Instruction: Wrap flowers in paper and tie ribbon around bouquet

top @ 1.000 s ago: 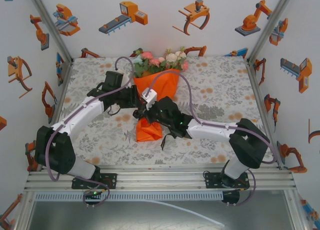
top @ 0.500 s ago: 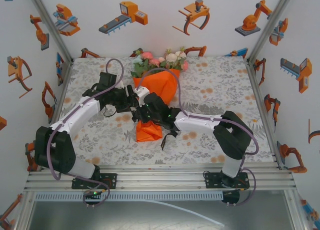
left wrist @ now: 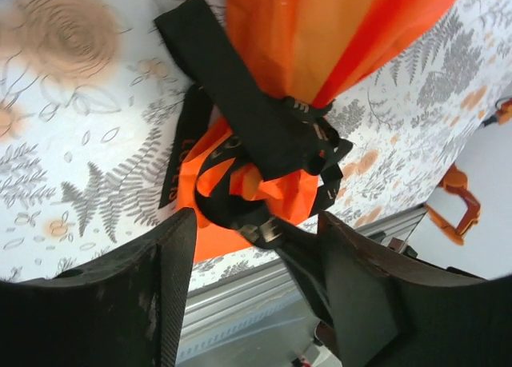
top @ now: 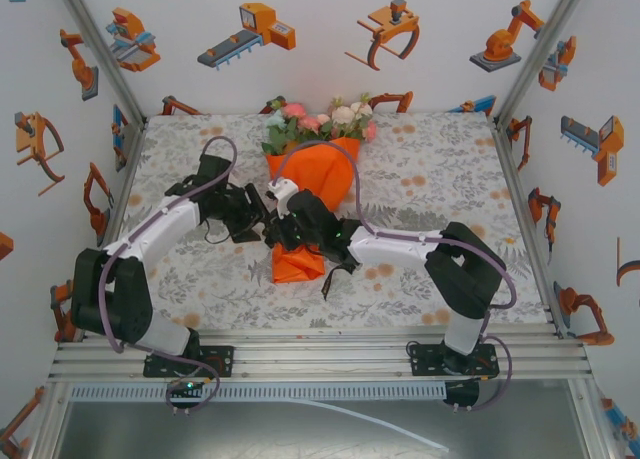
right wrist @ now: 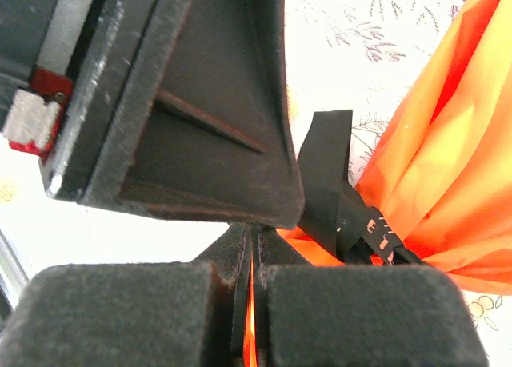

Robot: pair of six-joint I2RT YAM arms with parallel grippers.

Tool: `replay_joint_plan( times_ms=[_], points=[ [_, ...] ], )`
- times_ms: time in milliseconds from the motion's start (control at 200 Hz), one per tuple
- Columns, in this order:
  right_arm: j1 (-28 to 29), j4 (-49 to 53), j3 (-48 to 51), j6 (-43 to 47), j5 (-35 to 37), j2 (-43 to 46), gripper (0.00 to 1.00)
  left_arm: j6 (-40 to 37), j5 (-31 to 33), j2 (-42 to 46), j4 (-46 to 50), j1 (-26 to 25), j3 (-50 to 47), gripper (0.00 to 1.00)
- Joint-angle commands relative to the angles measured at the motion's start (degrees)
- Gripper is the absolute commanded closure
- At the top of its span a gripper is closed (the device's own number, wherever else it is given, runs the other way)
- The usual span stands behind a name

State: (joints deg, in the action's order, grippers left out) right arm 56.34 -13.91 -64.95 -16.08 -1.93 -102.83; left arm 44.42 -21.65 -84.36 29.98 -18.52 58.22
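While the bouquet (top: 312,169) lies on the tablecloth (top: 440,189) with its blooms pointing away from the arm bases, we're well into the tying stage. The wrapping looks done: the paper (top: 322,175) is folded into a cone around the flowers (top: 320,121), which fan out at the bouquet's far end. The ribbon (left wrist: 232,95) is already round the bouquet's pinched waist, crossed over itself in a loose tangle of loops, with one broad tail lying flat just beside the waist. Whether that tangle is a true knot, I can't tell.

Both arms crowd in at the bouquet's waist. The left gripper (left wrist: 256,223) has its fingers spread wide, both to the left of the waist, gripping nothing. The right gripper (right wrist: 251,247) has its pads pressed tight together just below the waist; from the left wrist view its tip appears to be nipping a loop of ribbon, a sliver of orange showing in the seam.

By my reading, what's left is the finish: draw the loops snug so the waist is cinched, then let go. The risk is that floppy ribbon slipping off the crumpled paper.
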Motion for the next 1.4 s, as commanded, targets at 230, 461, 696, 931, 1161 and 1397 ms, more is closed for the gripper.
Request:
replay_joint_plan(
  times_ms=[230,461,696,931,1161,1397],
  points=[
    [-0.3,-6.4,0.8,1.1,0.1,1.3,1.00,19.2,-5.3,3.2,-12.4,1.0,-10.8,0.51],
    [-1.4,-5.8,2.8,-0.3,-6.8,5.8,0.71,10.4,-1.4,2.6,-8.3,1.6,-9.2,1.00],
    [-14.4,2.4,9.2,-8.9,-11.4,13.7,0.70,-9.4,-4.3,4.1,-18.3,1.6,-10.1,1.00],
    [-15.8,12.9,-0.2,-13.6,-8.8,4.7,0.75,-12.3,-8.7,-0.3,-27.3,1.5,-8.6,1.00],
    [-12.5,9.7,-1.2,-14.4,-10.9,-0.5,0.76,-13.9,-7.1,-2.8,-27.2,1.5,-8.7,1.00],
    [-9.1,13.7,-1.7,-8.4,-9.0,-0.9,0.73,-14.2,-6.7,-2.7,-26.7,1.4,-8.8,1.00]
  ],
)
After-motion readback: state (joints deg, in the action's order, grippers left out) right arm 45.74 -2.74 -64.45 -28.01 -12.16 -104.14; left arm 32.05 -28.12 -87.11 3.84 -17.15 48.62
